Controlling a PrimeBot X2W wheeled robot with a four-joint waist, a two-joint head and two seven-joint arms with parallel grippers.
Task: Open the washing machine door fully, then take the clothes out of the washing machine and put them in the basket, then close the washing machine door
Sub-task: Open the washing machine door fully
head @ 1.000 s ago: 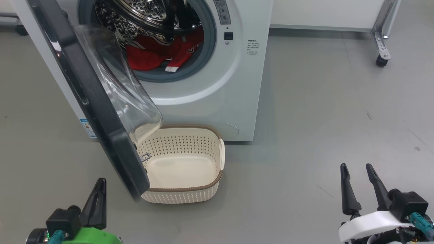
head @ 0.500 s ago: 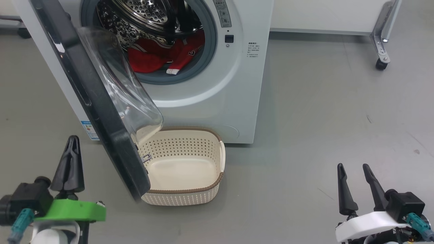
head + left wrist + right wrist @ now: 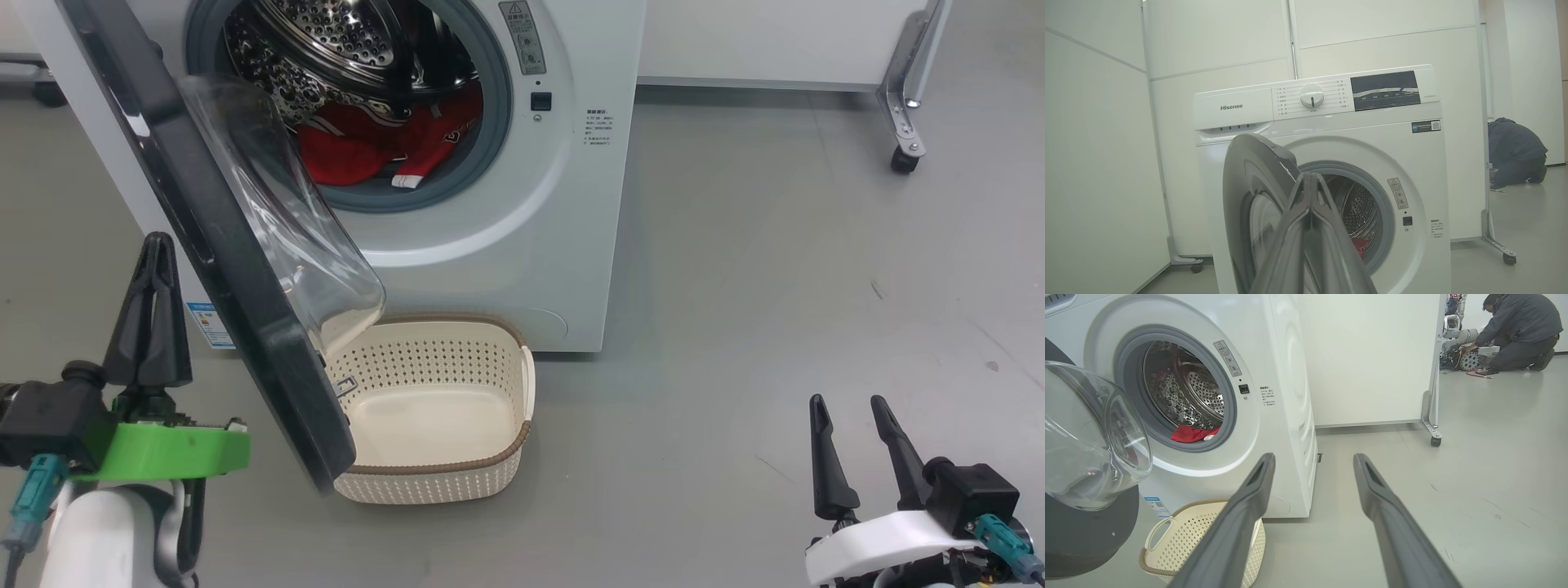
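Note:
The white washing machine [image 3: 522, 245] stands ahead, its black-rimmed door [image 3: 245, 310] swung partway open, the glass bowl [image 3: 286, 220] hanging over the cream basket [image 3: 424, 471] on the floor. Red clothes [image 3: 359, 147] with white trim lie in the steel drum. My left gripper [image 3: 156, 242] is shut and holds nothing. It points up just left of the door's outer face, and I cannot tell whether it touches. The left wrist view has its fingers [image 3: 1310, 212] pressed together before the door [image 3: 1245, 192]. My right gripper [image 3: 847, 402] is open and empty, low at the right, with its fingers [image 3: 1241, 514] spread.
A white partition on a metal leg with a caster [image 3: 902, 159] stands right of the machine. A person [image 3: 1519, 330] crouches far behind it by some equipment. Bare grey floor [image 3: 775, 286] lies between the machine and my right gripper.
My left gripper has risen and moved forward, from the bottom edge up beside the door's outer face, still shut. The camera has shifted slightly. The right gripper has barely moved.

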